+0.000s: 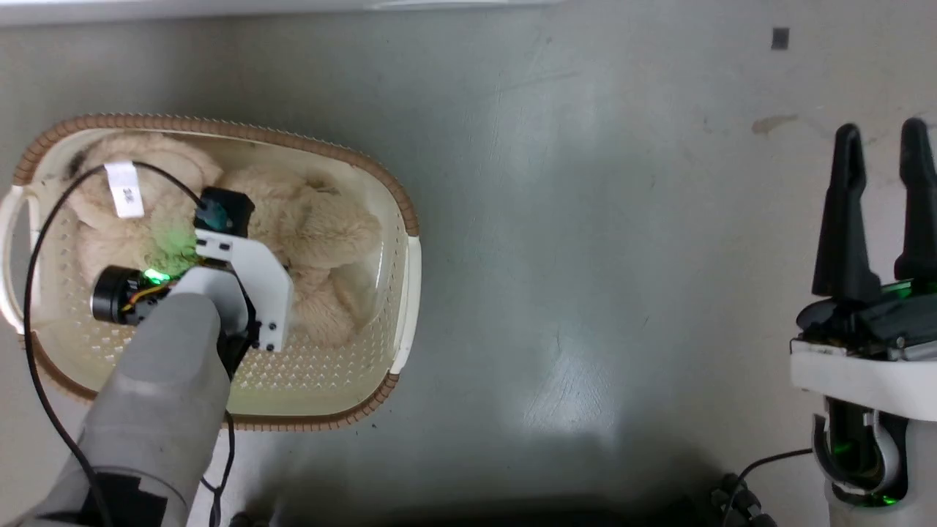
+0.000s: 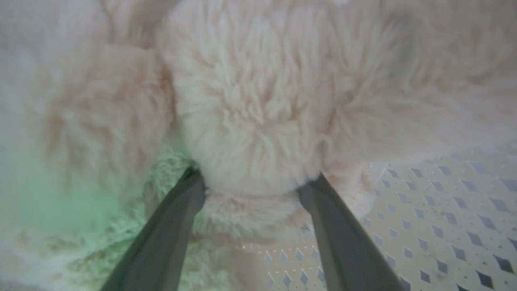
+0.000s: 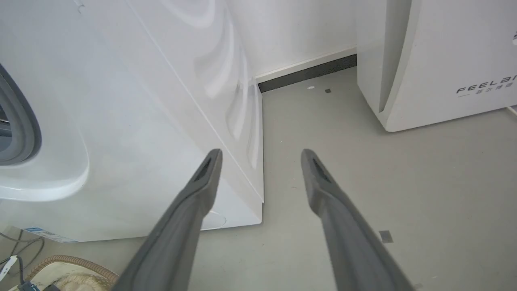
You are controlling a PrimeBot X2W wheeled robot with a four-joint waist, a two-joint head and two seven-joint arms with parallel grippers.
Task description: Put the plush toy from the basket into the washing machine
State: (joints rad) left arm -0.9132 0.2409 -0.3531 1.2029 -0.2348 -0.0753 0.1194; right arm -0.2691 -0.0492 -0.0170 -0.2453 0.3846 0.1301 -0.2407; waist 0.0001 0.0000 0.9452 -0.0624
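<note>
The plush toy (image 1: 322, 227), a shaggy cream bear, lies curled in the basket (image 1: 407, 219) at the left of the head view. My left wrist reaches down into the basket over the toy. In the left wrist view my left gripper (image 2: 256, 178) is open, its fingers (image 2: 177, 218) straddling a round lump of the plush toy (image 2: 250, 101) with the tips sunk in fur above the basket's perforated bottom (image 2: 444, 210). My right gripper (image 1: 882, 132) hangs open and empty over the floor at the right. The washing machine (image 3: 121, 121) with its grey gasket (image 3: 24, 121) stands ahead of the right gripper (image 3: 261, 151).
A white appliance with lettering (image 3: 444, 60) stands on the floor to the right of the washer, with grey floor (image 3: 323, 133) between them. A black cable (image 1: 33, 293) loops over the basket's left side. The basket's brown rim (image 3: 68, 260) shows in the right wrist view.
</note>
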